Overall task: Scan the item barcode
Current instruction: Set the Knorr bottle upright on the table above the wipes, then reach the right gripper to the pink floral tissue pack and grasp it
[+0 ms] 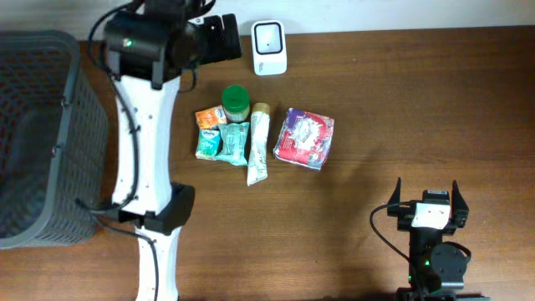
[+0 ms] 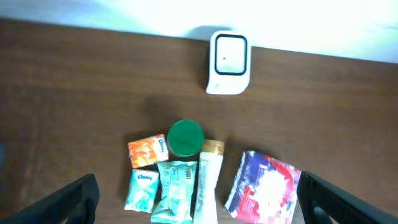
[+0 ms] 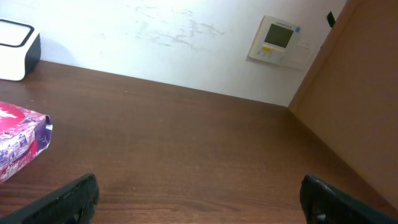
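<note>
On the table [image 1: 418, 100]: six small goods lie in one cluster near the middle, with a scanner at the far edge.
Basket [image 1: 33, 134]: grey mesh, at the left edge, well apart from the cluster.
Left arm [image 1: 142, 142]: reaches along the left side to the far edge. Its wrist is near the scanner.
Left gripper [image 2: 199, 193]: jaws wide apart and empty. Its camera looks down on the cluster and the scanner.
Right gripper [image 1: 428, 196]: jaws wide apart and empty, at the near right, well apart from all goods.
Scanner [image 1: 269, 48]: white, upright, window facing the cluster. Nothing is in front of it.
Red packet [image 1: 305, 138]: flat, on the right of the cluster.
Tube [image 1: 258, 146]: lies lengthwise, between the red packet and the teal packs.
Jar [image 1: 236, 102]: green lid up, at the far end of the cluster, beside the tube's cap.
Teal packs [image 1: 219, 142]: two, side by side, touching the tube.
Orange pack [image 1: 209, 117]: just beside the jar.
Task item: not singled out. Every candidate rests on the table.
Progress: judged at the start. No item is gripped or presented.
Remaining: grasp one item, lift it, turn its barcode to the scanner window.
</note>
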`<state>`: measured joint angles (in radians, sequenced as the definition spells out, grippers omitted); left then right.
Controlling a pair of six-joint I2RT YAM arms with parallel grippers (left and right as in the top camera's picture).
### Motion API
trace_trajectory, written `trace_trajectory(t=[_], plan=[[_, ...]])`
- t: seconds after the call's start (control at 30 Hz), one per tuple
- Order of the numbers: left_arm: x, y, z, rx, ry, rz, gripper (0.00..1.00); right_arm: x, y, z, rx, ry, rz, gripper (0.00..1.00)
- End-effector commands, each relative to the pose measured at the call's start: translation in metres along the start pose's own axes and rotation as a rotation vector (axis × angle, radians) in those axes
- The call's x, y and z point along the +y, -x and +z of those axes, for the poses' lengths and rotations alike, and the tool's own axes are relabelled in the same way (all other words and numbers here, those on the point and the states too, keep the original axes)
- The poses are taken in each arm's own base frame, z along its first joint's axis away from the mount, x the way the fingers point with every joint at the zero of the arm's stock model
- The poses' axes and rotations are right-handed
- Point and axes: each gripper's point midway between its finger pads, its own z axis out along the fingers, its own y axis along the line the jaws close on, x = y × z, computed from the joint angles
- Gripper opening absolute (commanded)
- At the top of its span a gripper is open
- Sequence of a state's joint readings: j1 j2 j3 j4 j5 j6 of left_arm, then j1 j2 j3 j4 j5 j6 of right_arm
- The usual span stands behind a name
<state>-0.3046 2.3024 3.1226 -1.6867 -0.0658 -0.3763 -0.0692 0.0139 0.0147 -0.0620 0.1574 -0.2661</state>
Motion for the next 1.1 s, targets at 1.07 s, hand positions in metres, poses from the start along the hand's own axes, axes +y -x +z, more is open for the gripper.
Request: trace_trajectory(t=[1.07], plan=[[0.160,-0.071,-0.078,0.187,0.341,-0.266,0.99,0.112,0.076,-0.062,-0.274,0.828,0.328,0.99]])
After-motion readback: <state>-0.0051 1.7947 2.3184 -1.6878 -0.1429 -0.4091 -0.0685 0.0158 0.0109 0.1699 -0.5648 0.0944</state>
